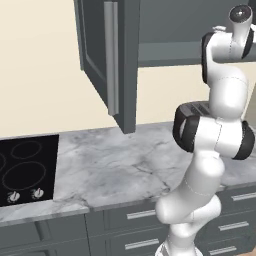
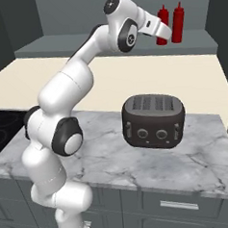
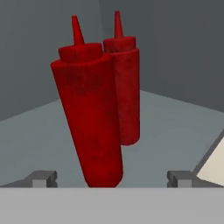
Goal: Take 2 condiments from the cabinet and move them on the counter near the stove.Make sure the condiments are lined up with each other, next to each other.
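A white robot arm reaches up into an open dark grey wall cabinet, whose door hangs open over the counter with its long silver bar handle facing out. On the grey inner shelf stand two red squeeze bottles, upright and close side by side, toward the shelf's right end near the cabinet's side wall. In the hand view the nearer bottle fills the middle and partly covers the farther bottle just behind it to the right; whether the two touch cannot be told. The gripper is spread wide with nothing between its fingers; the nearer bottle's base sits just ahead of the gap, centred between the tips and apart from both. Bare shelf lies to either side of the bottles.

Below, the white-grey marble counter has a broad bare stretch between the black glass stove at its left and a black toaster further right. The counter's front edge runs above grey drawers. No label or writing shows on the bottles or the toaster.
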You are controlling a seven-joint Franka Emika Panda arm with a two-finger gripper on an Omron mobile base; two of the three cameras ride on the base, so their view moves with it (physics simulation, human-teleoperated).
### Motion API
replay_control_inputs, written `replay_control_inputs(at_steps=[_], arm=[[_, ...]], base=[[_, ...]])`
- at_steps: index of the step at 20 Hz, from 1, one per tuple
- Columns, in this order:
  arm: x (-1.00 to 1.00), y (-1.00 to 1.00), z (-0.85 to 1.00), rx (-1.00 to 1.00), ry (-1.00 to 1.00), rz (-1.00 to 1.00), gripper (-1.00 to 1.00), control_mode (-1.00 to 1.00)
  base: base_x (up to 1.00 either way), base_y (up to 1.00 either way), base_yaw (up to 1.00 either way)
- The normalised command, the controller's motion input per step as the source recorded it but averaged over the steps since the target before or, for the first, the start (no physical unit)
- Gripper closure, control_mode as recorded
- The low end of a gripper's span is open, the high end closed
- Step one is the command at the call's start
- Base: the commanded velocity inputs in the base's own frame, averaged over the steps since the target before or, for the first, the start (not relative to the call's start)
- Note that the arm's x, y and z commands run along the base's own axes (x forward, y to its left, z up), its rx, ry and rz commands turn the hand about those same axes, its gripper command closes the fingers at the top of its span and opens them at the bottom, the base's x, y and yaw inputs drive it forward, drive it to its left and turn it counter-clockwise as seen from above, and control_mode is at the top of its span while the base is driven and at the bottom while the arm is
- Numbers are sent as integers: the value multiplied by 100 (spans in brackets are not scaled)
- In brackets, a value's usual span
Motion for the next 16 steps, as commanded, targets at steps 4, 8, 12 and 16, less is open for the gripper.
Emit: replay_control_inputs(at_steps=[4, 8, 12, 16], arm=[[14, -7, 0, 0, 0, -1, -100, -100], [14, -7, 0, 0, 0, 0, -100, -100], [15, -6, 0, 0, 1, 0, -100, -100], [14, -6, 0, 0, 1, 0, -100, -100]], base=[[0, 0, 0], [0, 0, 0], [0, 0, 0], [0, 0, 0]])
